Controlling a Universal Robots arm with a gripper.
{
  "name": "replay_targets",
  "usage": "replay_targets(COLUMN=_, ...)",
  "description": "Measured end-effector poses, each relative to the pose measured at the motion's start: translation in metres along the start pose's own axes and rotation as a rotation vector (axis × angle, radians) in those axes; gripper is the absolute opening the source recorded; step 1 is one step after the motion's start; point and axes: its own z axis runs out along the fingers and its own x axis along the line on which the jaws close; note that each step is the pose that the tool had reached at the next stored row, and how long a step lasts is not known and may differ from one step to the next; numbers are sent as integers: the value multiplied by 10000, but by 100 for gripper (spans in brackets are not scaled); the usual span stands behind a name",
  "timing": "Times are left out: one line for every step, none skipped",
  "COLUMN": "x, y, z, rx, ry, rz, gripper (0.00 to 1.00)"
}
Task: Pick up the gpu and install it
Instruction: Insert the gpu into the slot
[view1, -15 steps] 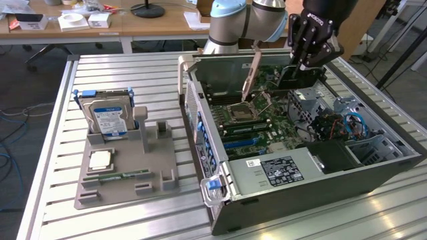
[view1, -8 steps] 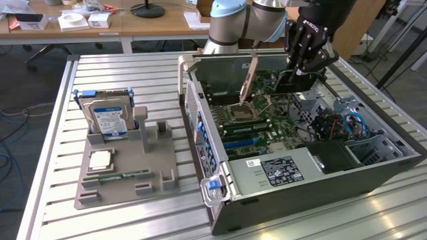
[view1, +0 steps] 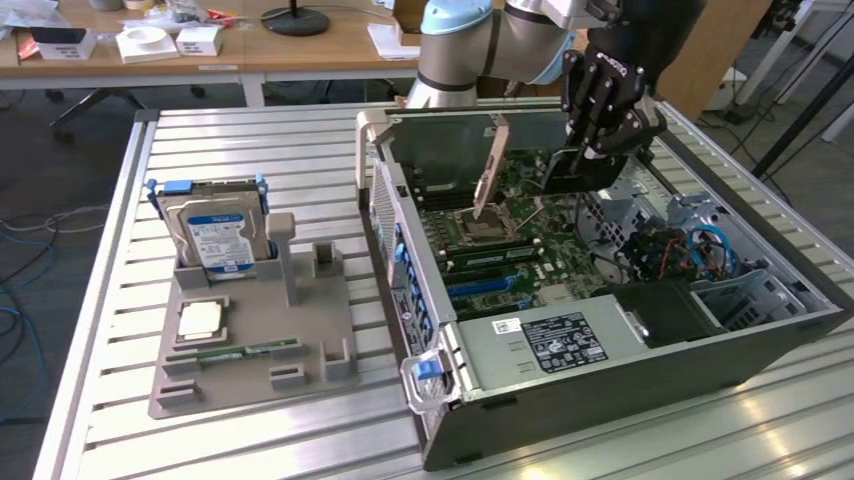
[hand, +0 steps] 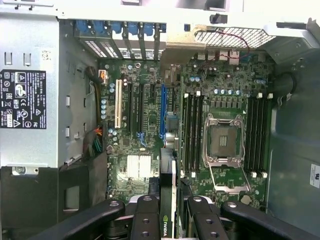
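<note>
Above the open computer case (view1: 641, 400), the gripper (view1: 591, 150) has its jaws partly closed on the top edge of the graphics card (view1: 582, 178). The card hangs upright over the motherboard (hand: 145, 125), near the long blue slot (hand: 162, 110) and beside the empty processor socket (hand: 223, 140). Well apart, on the exterior view's left, the hard drive (view1: 214, 235) stands in a grey holder (view1: 240, 385) on the slatted table (view1: 200, 140).

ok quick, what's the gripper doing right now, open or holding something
gripper: closed on the gpu, held edge-on above the open computer case
</note>
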Motion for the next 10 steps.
replay_targets(x=0, y=0, z=0, rx=-1, ry=0, rz=0, gripper=26)
replay_targets(x=0, y=0, z=0, rx=0, ry=0, rz=-1, gripper=26)
replay_targets(x=0, y=1, z=0, rx=-1, ry=-4, rz=-1, gripper=26)
replay_targets(x=1, y=1, z=4, rx=1, ry=-51, rz=1, gripper=26)
replay_targets(x=0, y=1, z=13, rx=7, ry=-100, rz=0, gripper=26)
replay_targets(x=1, y=2, z=27, rx=11, ry=-123, rz=-2, gripper=26)
replay_targets(x=1, y=2, z=42, rx=12, ry=-136, rz=-14, gripper=26)
replay_targets(x=2, y=3, z=59, rx=13, ry=-148, rz=-30, gripper=26)
replay_targets(x=2, y=4, z=77, rx=13, ry=-156, rz=-48, gripper=26)
replay_targets(x=2, y=5, z=93, rx=12, ry=-161, rz=-64, gripper=26)
